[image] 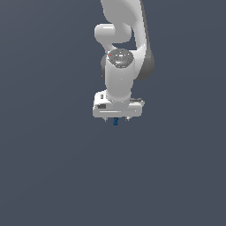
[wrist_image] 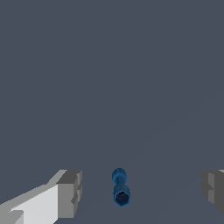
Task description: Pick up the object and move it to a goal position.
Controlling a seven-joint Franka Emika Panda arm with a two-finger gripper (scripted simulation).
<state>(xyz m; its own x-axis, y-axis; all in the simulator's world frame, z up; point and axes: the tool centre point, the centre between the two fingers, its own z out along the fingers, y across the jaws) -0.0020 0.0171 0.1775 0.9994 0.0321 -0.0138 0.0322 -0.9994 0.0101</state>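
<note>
The object (wrist_image: 120, 187) is a tiny dark-blue piece, narrow in the middle with thicker ends. In the wrist view it lies between my two grey fingertips (wrist_image: 70, 194), apart from both. In the exterior view the object (image: 115, 121) shows just below the white hand, between the short fingers. My gripper (image: 116, 119) is open, with a wide gap on each side of the object. The white arm reaches down from above, and most of the fingers are hidden behind the hand in the exterior view.
A flat dark grey-blue surface (image: 53, 176) fills both views. Nothing else shows on it.
</note>
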